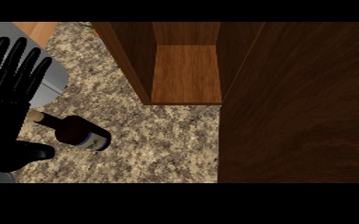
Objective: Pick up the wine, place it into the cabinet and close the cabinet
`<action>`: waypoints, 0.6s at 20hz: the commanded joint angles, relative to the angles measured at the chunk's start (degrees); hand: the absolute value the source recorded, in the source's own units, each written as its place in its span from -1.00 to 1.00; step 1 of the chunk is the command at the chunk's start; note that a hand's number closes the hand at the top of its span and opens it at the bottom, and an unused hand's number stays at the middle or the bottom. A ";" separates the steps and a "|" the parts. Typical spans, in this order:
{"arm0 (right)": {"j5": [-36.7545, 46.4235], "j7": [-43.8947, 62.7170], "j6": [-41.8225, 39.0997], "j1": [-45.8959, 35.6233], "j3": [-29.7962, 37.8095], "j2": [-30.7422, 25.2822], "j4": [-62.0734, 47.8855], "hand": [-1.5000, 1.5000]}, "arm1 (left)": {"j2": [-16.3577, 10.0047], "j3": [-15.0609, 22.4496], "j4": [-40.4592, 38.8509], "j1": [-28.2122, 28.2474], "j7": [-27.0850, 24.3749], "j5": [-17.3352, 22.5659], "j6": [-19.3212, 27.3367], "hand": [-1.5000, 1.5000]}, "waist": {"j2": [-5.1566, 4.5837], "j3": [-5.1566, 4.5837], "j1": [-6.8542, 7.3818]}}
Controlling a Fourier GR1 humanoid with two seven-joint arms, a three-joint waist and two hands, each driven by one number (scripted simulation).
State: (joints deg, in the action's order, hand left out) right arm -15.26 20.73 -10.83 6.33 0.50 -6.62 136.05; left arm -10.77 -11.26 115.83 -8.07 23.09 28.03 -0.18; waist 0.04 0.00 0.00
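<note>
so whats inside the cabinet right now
Only its bare wooden floor and side walls show in the cabinet; no wine bottle, which stands outside on the counter. Its upper part is out of view.

The left hand (pixel 17 90) sits at the far left over the counter (pixel 168 142), with the wine bottle (pixel 77 132) standing upright on the counter just to its right, the open cabinet (pixel 186 76) farther right and behind, and the cabinet's door (pixel 288 104) farthest right of the hand.
</note>
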 commanded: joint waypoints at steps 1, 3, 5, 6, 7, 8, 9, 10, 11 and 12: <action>5.00 -0.70 0.55 1.27 -3.72 2.30 1.24 -1.00 | -1.42 -1.57 -4.89 -1.85 -1.56 -1.80 -0.72 -1.00 | -0.03 0.00 -0.18; -2.15 0.21 -1.51 0.30 2.68 -0.35 0.40 -1.00 | 0.68 -1.21 -1.03 3.02 -3.22 -1.98 -1.17 -1.00 | 0.00 0.01 -0.07; 2.34 0.86 -0.80 0.25 -1.25 0.93 1.44 -1.00 | 0.14 -1.09 -2.63 2.42 -2.82 -3.09 -1.17 -1.00 | 0.00 0.00 -0.08; 2.06 -1.93 -2.18 4.09 -1.95 2.05 2.12 -1.00 | -1.24 -4.02 -5.26 0.80 -3.28 -1.01 -1.85 -1.00 | 0.00 0.01 -0.21; 0.12 5.09 0.96 -4.06 -0.91 -0.02 1.90 -1.00 | -2.26 -5.91 -8.59 2.08 -5.52 1.50 -5.91 -1.00 | -0.05 -0.03 0.03; 0.30 3.27 0.48 -3.62 1.09 0.18 -0.29 -1.00 | -0.76 -2.89 -1.44 4.92 -3.28 -1.71 -3.47 -1.00 | 0.00 0.00 0.09; 4.61 5.05 2.36 0.31 -5.11 2.76 6.20 -1.00 | -0.03 -3.34 -3.32 8.29 -6.74 -0.95 -6.90 -1.00 | 0.04 -0.02 0.04; 6.25 0.64 0.54 0.15 -5.07 3.01 1.85 -1.00 | -0.41 -4.11 -3.60 8.00 -6.60 -2.08 -5.99 -1.00 | 0.01 -0.01 0.06; 4.56 -1.80 -0.99 0.85 -3.25 2.89 -1.22 -1.00 | -2.34 -5.87 -7.28 3.58 -5.05 0.03 -6.12 -1.00 | -0.02 0.01 -0.08; 1.12 -0.36 -1.19 -2.03 0.25 1.28 -2.89 -1.00 | -1.48 -5.60 -7.41 7.06 -7.87 0.41 -9.51 -1.00 | -0.03 0.00 0.04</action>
State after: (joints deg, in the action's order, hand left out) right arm -12.72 21.36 -10.97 5.45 -1.43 -4.94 135.69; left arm -11.79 -15.32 110.90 -3.12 17.78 27.31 -5.72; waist 0.04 -0.01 0.00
